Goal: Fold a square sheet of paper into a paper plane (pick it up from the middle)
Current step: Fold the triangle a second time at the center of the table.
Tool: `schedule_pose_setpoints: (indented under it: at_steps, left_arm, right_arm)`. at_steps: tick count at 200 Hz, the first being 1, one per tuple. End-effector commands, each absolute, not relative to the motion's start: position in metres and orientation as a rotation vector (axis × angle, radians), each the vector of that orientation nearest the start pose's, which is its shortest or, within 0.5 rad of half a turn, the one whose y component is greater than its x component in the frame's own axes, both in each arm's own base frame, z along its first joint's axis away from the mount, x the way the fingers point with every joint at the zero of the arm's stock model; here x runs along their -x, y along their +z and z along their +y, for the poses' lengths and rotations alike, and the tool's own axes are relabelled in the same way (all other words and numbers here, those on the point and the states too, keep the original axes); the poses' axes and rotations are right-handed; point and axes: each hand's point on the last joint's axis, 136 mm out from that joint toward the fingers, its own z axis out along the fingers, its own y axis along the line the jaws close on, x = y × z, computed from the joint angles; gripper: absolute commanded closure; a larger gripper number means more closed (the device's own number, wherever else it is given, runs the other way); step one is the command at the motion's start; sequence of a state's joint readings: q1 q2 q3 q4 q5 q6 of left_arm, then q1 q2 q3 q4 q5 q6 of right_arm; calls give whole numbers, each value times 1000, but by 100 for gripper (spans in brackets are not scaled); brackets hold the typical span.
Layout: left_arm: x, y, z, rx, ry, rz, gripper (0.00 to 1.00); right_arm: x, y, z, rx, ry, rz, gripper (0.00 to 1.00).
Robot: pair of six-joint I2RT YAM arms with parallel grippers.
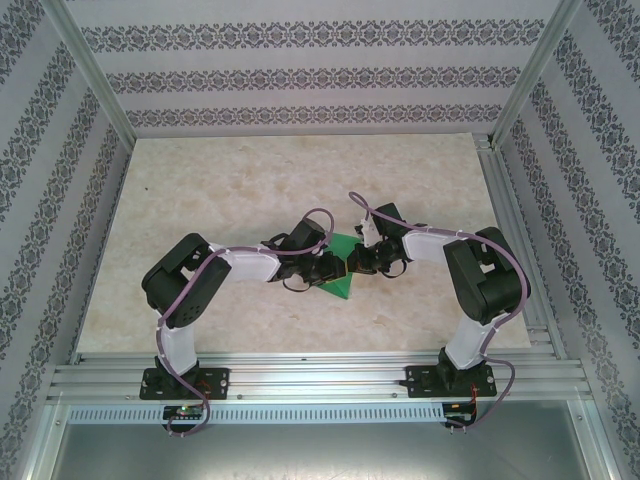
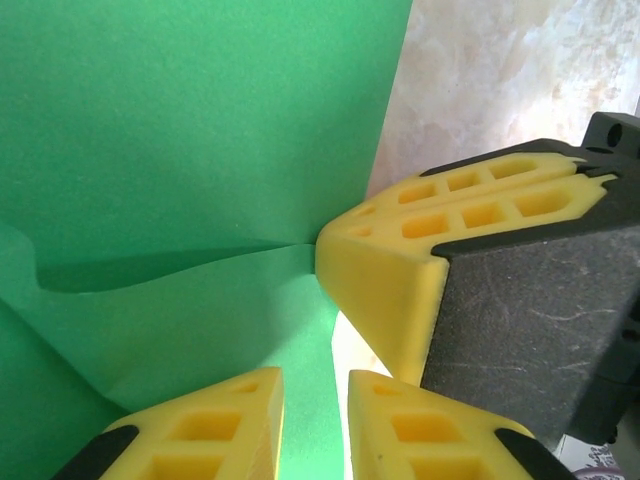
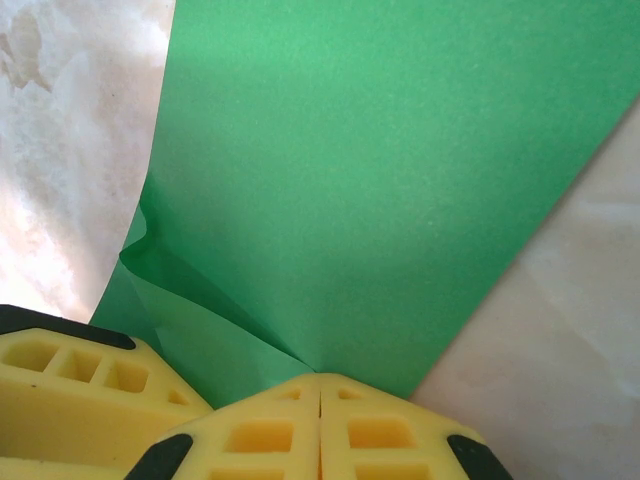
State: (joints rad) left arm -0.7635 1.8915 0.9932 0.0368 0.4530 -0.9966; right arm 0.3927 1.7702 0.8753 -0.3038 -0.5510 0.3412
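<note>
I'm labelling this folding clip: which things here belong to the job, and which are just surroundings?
Job: square sheet of paper, pinched by the shut right gripper; left gripper, jaws slightly apart, close to it.
Surroundings: table, aluminium frame, patterned walls.

centre of frame: green paper sheet (image 1: pixel 338 285), partly folded | left gripper (image 1: pixel 322 268) at its left side | right gripper (image 1: pixel 365 262) at its right | marbled table (image 1: pixel 250 190) beneath

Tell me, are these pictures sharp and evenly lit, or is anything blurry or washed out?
Top external: soft, even light, paper crisp. Left wrist: a shadow under the paper's curl, table washed pale. Right wrist: table glares white at upper left, paper grain sharp.
</note>
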Motion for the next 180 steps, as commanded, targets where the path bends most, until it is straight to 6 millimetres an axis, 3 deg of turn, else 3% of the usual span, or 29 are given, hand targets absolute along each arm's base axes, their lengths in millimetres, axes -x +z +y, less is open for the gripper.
schedule_pose_setpoints:
  at_steps: [1, 21, 106, 180]
  left_arm:
    - [-270, 38, -376, 35, -1227, 2773, 76]
    - [-269, 29, -371, 48, -1177, 2807, 78]
    - [-267, 24, -366, 40, -1138, 2819, 80]
    - [-276, 49, -373, -10, -1169, 2742, 74]
  right_arm:
    - [-296, 12, 216, 229, 884, 2838, 93]
    - [-294, 12, 219, 226, 913, 2838, 92]
    - [-287, 14, 217, 210, 911, 2839, 91]
    - [-285, 28, 219, 212, 921, 2806, 93]
